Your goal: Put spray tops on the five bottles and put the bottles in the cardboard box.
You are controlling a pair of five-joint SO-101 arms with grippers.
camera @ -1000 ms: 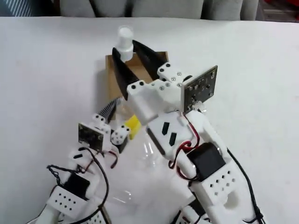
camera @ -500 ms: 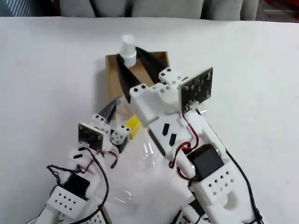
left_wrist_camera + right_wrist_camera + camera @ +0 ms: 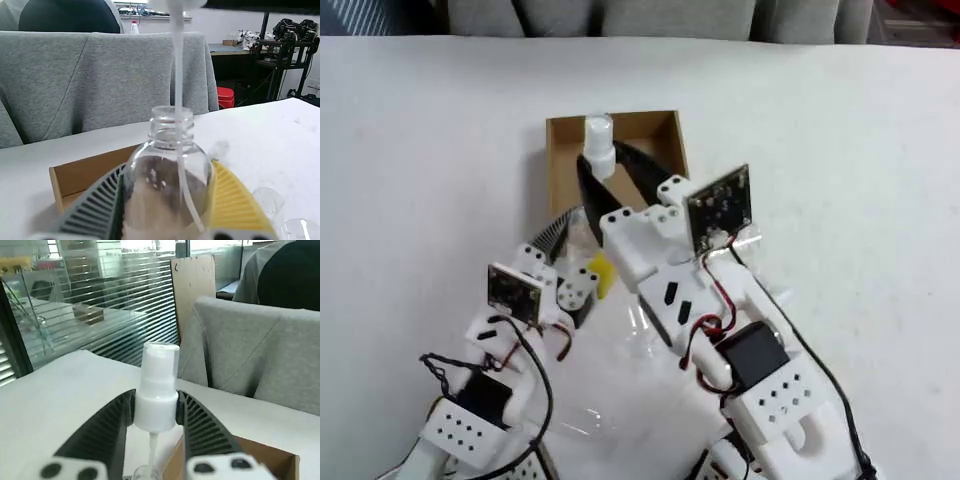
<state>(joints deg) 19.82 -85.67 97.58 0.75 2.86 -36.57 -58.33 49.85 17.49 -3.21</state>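
Spray top [image 3: 159, 370]: clamped in right gripper [image 3: 156, 402], drawn back from beyond cardboard box [image 3: 560, 150] to above bottle [image 3: 170, 135], tube already down through neck. Left gripper [image 3: 169, 172] closed around bottle near box. Means lowering and seating top next.

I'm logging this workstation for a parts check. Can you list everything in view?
cardboard box: one, brown, open, on the table beyond both hands.
spray top: one, white, in the right hand, its tube running down into the held bottle's neck.
bottle: one, clear, uncapped, in the left hand, in front of the box.
other bottles: at least two, clear, on the table beside the left hand.
table: one, white.
seat backs: grey, behind the table's far edge.
left hand: grey and yellow, shut on the bottle.
right hand: black, shut on the spray top.
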